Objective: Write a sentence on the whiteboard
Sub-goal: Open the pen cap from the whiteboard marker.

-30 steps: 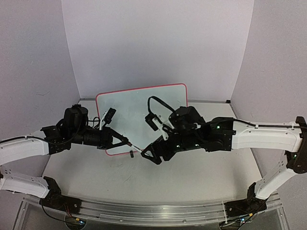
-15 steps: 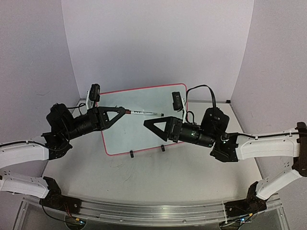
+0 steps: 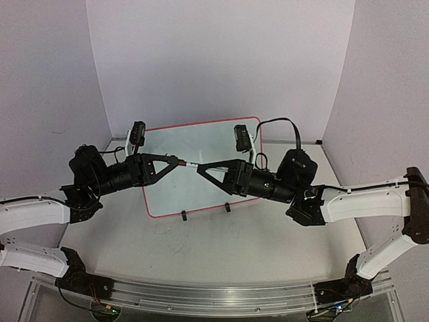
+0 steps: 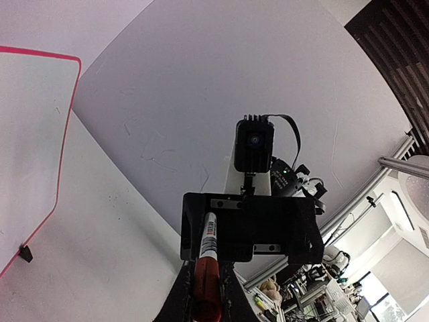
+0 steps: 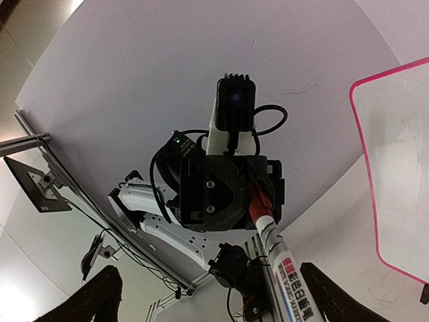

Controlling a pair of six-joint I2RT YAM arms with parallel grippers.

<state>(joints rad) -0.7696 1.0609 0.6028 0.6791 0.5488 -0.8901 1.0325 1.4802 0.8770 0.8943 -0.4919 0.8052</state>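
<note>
The whiteboard (image 3: 201, 188), glossy white with a thin pink frame, lies on the table beneath both grippers; its corners show in the wrist views (image 4: 27, 134) (image 5: 402, 168). The sentence is not in view; the visible surface is blank. My left gripper (image 3: 175, 162) (image 4: 206, 298) is shut on a marker (image 4: 209, 241), clamping its red end with the white barrel (image 3: 190, 164) pointing right. My right gripper (image 3: 200, 168) (image 5: 214, 298) faces it, open wide, with the marker's barrel (image 5: 285, 275) lying between its fingers (image 5: 100, 295), close to the right one.
Two small black clip feet (image 3: 183, 216) (image 3: 227, 207) sit on the board's near edge. Pale backdrop walls (image 3: 221, 60) close in the back and sides. An aluminium rail (image 3: 214, 295) with the arm bases runs along the near edge.
Both arms rose from the board's near edge and turned to face each other. The right gripper then slid left, so the marker's free end now sits between its open fingers.
</note>
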